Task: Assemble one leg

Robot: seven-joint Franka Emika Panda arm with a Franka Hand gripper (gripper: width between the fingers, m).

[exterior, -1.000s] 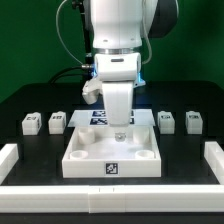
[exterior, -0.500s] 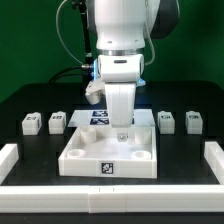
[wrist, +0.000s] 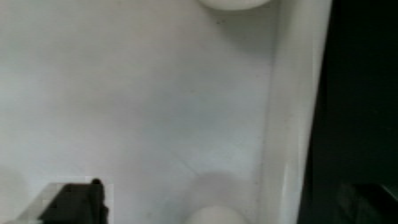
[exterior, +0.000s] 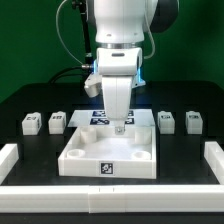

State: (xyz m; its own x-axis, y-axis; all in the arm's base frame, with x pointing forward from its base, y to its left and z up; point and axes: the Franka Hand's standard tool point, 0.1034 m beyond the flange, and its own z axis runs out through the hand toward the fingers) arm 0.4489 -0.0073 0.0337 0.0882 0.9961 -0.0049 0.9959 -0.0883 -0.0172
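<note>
Legs (exterior: pixel 57 121), four alike, lie on the black table (exterior: pixel 30 140), two off each side of the tray-like piece and apart from it, none held. Robot arm (exterior: pixel 118 35) stands upright over the centre. White square tray-like piece (exterior: pixel 100 146) with round corner sockets lies beneath it; the marker board (exterior: pixel 98 116) shows just behind. Gripper (exterior: pixel 119 126) hangs low over that piece's far half, fingers (wrist: pixel 71 203) apart, white surface, the piece's side wall and a strip of black table between them.

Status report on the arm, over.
Gripper open, empty, above tray. Four legs lie loose, two each side of tray. Nothing blocking them.
</note>
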